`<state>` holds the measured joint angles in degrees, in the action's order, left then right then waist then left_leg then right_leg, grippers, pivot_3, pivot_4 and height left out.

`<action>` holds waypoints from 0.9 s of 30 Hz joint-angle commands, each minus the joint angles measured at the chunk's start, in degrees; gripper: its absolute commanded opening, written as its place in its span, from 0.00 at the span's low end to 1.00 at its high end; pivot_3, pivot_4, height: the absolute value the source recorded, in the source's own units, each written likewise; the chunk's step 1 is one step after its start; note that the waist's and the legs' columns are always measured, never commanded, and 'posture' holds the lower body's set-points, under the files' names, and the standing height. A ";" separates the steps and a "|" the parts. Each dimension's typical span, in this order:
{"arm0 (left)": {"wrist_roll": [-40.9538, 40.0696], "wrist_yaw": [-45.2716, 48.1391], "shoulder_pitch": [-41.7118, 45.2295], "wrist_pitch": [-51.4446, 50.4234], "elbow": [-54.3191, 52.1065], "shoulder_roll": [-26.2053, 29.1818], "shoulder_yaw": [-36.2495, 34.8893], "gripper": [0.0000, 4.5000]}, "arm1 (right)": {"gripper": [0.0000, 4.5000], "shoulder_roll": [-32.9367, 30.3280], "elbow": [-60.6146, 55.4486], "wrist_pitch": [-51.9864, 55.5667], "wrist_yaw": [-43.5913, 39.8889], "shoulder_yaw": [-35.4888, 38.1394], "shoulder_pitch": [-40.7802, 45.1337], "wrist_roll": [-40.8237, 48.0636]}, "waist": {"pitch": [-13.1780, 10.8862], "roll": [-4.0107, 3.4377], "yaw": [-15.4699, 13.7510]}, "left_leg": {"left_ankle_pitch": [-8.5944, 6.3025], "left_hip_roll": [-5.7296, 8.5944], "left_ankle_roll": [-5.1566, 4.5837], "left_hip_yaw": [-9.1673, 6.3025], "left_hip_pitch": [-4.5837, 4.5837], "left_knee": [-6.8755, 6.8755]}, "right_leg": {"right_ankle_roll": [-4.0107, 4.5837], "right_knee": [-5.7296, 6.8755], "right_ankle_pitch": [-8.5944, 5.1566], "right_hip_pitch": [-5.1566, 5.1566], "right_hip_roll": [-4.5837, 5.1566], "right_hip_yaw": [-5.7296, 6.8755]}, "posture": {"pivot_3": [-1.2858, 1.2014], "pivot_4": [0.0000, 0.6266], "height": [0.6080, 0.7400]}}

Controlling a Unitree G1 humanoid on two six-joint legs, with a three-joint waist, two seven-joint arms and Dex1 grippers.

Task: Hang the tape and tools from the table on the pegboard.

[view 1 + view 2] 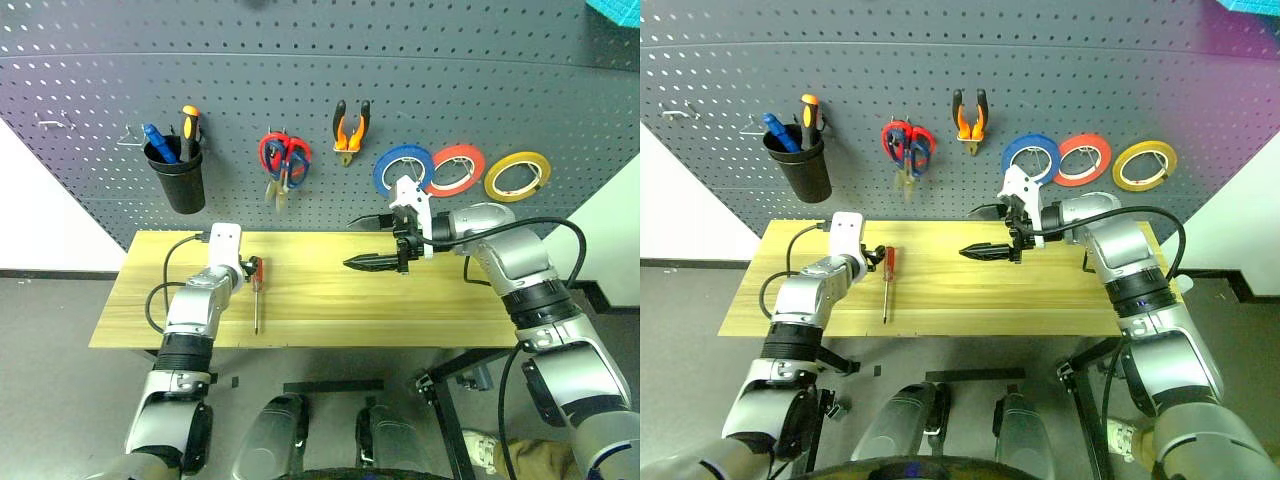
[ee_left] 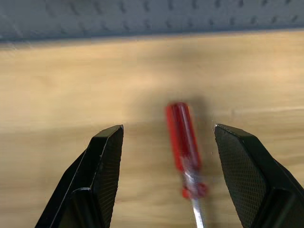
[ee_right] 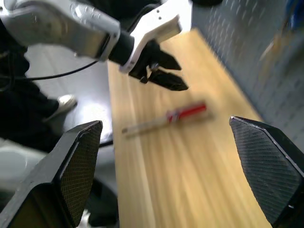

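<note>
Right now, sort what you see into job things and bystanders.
Job: screwdriver on the table; pliers and yellow tape hanging on the pegboard; left gripper, fingers open above the screwdriver.
Bystanders: red scissors, blue tape, red tape, black cup.

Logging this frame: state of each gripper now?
Left gripper: open, empty, over the red-handled screwdriver.
Right gripper: open, empty.
</note>
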<state>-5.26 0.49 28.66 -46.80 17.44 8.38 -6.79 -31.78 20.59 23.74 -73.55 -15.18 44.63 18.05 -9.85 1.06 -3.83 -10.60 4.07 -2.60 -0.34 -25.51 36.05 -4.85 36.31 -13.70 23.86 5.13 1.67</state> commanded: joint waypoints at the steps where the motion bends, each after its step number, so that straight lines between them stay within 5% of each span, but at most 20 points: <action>1: -0.22 -1.85 0.42 -3.28 -2.26 -1.14 -0.89 0.70 | 1.00 2.03 4.12 -3.38 -2.16 -0.99 2.83 -2.60 | -0.81 0.08 0.17 | 0.00 0.00 0.00 0.00 -0.06 -0.01 | -0.02 0.04 0.01 -0.01 0.00 0.00 | 0.57 0.41 0.95; 11: -0.11 -6.37 4.24 -0.70 5.68 -3.02 -3.90 0.70 | 1.00 5.07 5.30 -5.52 -2.26 -0.33 1.56 -5.42 | -3.58 0.15 0.05 | 0.01 0.00 0.02 0.00 -0.51 0.04 | -0.06 0.15 0.03 0.53 0.02 0.01 | 0.57 0.47 0.95; 24: -2.73 -8.76 9.32 5.69 20.20 -3.70 -9.63 0.70 | 1.00 4.09 3.86 -4.93 -1.46 0.79 0.63 -5.86 | -4.18 0.15 0.21 | 0.01 0.02 0.04 0.00 -0.74 0.00 | -0.14 0.13 0.07 0.65 0.03 0.04 | 0.56 0.46 0.95; 27: -2.81 -9.10 9.07 6.09 20.84 -3.35 -9.86 0.51 | 1.00 4.35 4.58 -5.75 -0.82 0.97 0.96 -6.12 | -4.18 0.13 0.22 | 0.01 0.02 0.04 0.00 -0.73 0.00 | -0.15 0.13 0.08 0.65 0.04 0.04 | 0.56 0.44 0.95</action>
<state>-7.39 -8.34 38.67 -40.27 36.45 5.16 -16.20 -27.14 26.58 19.01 -74.66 -16.02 45.10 11.84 -14.03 1.19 -3.61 -10.59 4.10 -2.56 -0.34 -26.24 36.05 -5.00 36.44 -13.62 24.50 5.17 1.71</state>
